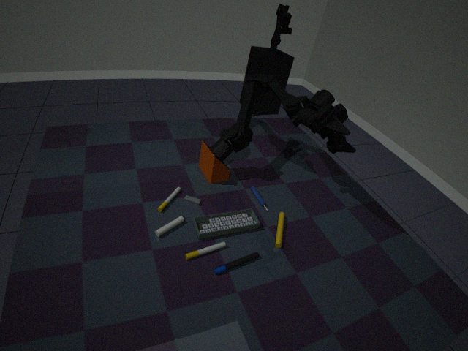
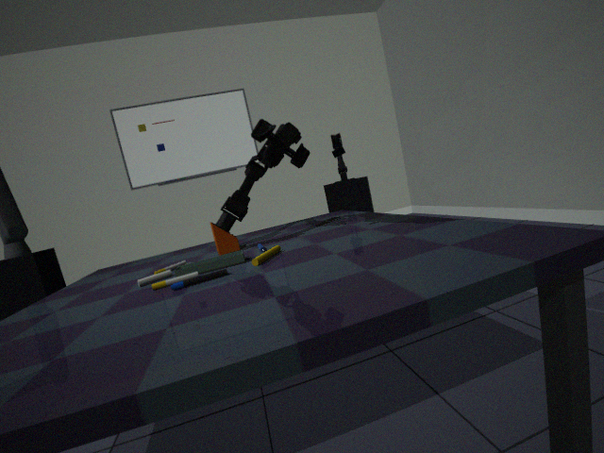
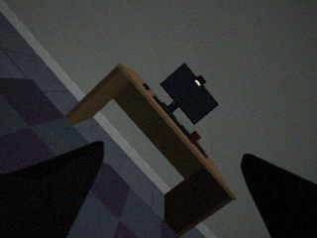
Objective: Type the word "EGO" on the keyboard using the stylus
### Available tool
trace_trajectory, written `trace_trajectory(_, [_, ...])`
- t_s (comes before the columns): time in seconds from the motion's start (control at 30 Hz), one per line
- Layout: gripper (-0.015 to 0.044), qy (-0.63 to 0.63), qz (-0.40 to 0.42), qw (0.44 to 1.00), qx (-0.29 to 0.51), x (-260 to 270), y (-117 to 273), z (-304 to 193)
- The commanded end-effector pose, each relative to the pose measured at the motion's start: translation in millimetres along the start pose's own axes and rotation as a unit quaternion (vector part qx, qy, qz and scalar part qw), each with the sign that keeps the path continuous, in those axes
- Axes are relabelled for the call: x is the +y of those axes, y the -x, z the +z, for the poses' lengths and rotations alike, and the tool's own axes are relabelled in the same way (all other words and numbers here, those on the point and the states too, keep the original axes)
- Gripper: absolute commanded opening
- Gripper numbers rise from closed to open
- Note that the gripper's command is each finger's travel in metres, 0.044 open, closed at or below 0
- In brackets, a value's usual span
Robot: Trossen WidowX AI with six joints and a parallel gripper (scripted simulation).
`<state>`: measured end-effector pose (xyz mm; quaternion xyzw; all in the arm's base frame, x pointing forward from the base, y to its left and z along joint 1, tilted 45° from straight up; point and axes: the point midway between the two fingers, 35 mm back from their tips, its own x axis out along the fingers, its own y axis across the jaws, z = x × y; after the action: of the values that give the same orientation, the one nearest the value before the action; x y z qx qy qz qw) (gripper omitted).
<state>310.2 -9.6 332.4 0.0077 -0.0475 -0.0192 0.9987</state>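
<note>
A small green keyboard (image 1: 227, 223) (image 2: 214, 264) with white keys lies flat on the checkered table. The stylus (image 1: 259, 198) (image 2: 261, 246), a thin blue stick with a pale tip, lies on the table just behind the keyboard's right end. My gripper (image 1: 341, 138) (image 2: 281, 142) (image 3: 173, 154) is open and empty. It is raised high in the air, well behind and to the right of the keyboard and stylus. In the wrist view I see only its two dark fingers spread wide, pointing away from the table at a distant desk.
Several markers lie around the keyboard: a yellow one (image 1: 279, 229) (image 2: 266, 255), a black-and-blue one (image 1: 237, 262), two white-and-yellow ones (image 1: 205, 250) (image 1: 169, 199) and a white one (image 1: 170, 225). A grey eraser (image 1: 192, 199) and an orange wedge (image 1: 213, 164) (image 2: 224, 239) lie behind. A black box (image 1: 270, 75) stands at the back.
</note>
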Motion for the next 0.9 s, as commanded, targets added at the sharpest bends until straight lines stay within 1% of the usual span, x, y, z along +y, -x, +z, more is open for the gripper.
trace_trajectory(0.0, [0.0414,0.001,0.001,1.0,0.005,0.1,-1.2,-2.5])
trace_trajectory(0.07, [0.0361,0.01,0.011,0.999,0.047,0.8,-9.7,-22.7])
trace_trajectory(0.17, [0.0282,0.022,0.035,0.989,0.142,1.4,-23.4,-70.2])
trace_trajectory(0.27, [0.0204,0.021,0.061,0.97,0.236,1.1,-28.9,-118.8])
trace_trajectory(0.4, [0.0099,-0.007,0.091,0.928,0.362,-0.4,-23.7,-183.6])
trace_trajectory(0.53, [0.0,-0.043,0.123,0.873,0.47,-2.4,-8.3,-236.3])
trace_trajectory(0.7, [0.0,-0.123,0.17,0.775,0.595,-2.5,25.0,-293.1])
trace_trajectory(0.87, [0.0,-0.236,0.209,0.664,0.678,2.3,61.1,-327.4])
